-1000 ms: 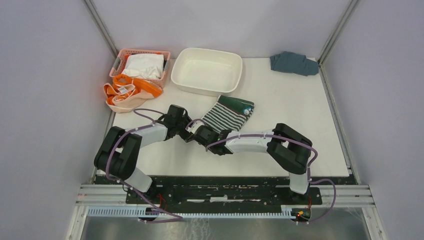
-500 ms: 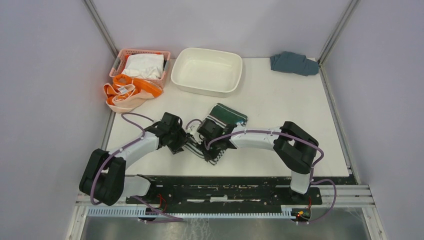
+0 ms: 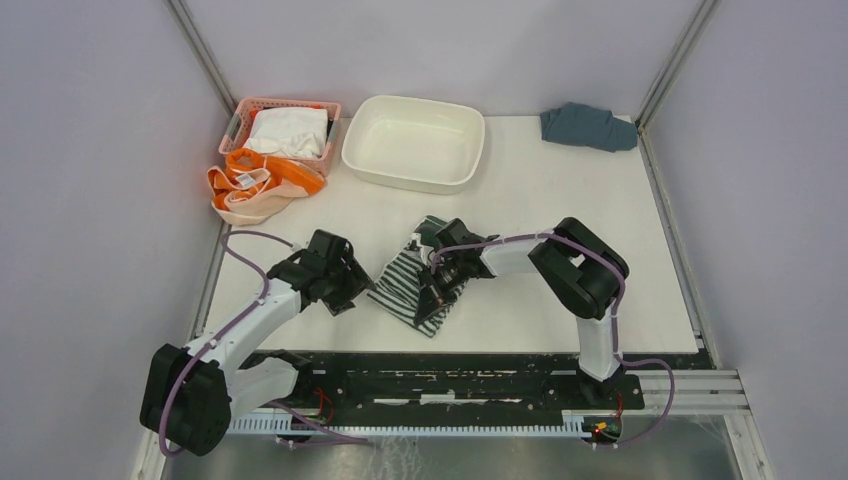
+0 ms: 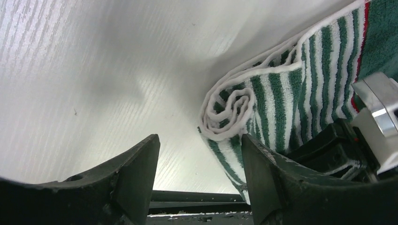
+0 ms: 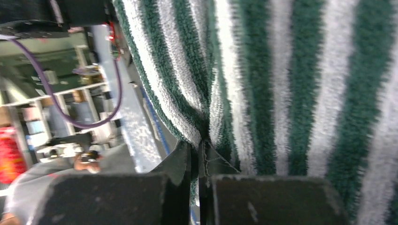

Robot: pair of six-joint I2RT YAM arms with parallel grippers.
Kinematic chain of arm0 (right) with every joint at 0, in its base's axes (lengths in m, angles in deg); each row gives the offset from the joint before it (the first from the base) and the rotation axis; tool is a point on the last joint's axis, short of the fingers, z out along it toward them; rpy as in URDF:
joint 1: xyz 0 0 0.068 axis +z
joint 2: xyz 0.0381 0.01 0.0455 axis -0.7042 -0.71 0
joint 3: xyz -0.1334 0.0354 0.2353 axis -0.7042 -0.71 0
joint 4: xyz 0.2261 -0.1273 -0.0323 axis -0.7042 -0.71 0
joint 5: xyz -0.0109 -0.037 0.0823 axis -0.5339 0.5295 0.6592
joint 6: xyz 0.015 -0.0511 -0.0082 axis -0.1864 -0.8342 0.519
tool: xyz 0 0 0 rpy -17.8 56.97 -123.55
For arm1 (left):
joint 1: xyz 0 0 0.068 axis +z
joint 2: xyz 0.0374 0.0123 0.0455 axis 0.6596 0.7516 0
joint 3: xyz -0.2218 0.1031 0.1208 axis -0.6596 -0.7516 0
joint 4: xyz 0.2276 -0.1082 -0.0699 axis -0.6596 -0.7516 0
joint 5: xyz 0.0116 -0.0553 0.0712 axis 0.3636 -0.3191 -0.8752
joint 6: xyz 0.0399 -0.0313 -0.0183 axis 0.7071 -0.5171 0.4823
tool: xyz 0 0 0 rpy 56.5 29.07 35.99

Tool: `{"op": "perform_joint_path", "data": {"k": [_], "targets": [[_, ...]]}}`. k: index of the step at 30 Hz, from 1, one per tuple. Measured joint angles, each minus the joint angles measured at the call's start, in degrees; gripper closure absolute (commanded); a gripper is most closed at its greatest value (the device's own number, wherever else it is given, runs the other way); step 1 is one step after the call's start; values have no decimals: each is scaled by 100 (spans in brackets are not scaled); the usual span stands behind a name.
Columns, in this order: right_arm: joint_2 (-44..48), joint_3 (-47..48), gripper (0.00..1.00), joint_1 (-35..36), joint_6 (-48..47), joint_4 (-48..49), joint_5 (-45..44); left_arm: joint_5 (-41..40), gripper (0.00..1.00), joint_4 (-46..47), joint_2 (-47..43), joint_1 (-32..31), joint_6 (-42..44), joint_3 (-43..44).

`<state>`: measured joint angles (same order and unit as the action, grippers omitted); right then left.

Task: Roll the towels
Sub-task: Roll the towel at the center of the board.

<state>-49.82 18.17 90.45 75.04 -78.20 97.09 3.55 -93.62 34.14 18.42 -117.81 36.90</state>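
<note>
The green-and-white striped towel [image 3: 408,287] lies partly rolled near the table's front edge. Its coiled end shows in the left wrist view [image 4: 234,105]. My right gripper [image 3: 437,283] is shut on a fold of the striped towel [image 5: 291,89]. My left gripper [image 3: 352,290] is open and empty, just left of the towel, its jaws apart over bare table [image 4: 199,183]. The orange towel with a peach centre [image 3: 258,185] lies crumpled at the back left, in front of the basket.
A pink basket [image 3: 240,114] holding a white cloth [image 3: 288,130] stands at the back left. A white tub [image 3: 413,141] stands at back centre. A blue-grey cloth [image 3: 588,126] lies at the back right. The table's front edge [image 3: 450,350] is close.
Both arms drew the striped towel toward the front edge. My left gripper let go and moved left, away from it. My right gripper turned in over the towel and stays shut on it.
</note>
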Motion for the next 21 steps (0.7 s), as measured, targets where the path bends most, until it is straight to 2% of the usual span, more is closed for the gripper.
{"op": "perform_joint_path", "data": {"k": [4, 10, 15, 17, 21], "targets": [[-195, -328, 99, -356, 634, 706, 629, 105, 27, -26, 0, 0, 2, 4], [-664, -378, 99, -817, 1287, 1222, 1285, 404, 27, 179, -2, 0, 2, 4], [-868, -341, 100, -1012, 1438, 1550, 1631, 531, 26, 328, -92, 0, 0, 0], [-933, -289, 99, -1043, 1453, 1604, 1700, 577, 22, 503, -219, 0, -2, -33], [-1062, -157, 99, -1088, 1469, 1668, 1821, 752, 23, 929, -238, -2, -4, -160]]}}
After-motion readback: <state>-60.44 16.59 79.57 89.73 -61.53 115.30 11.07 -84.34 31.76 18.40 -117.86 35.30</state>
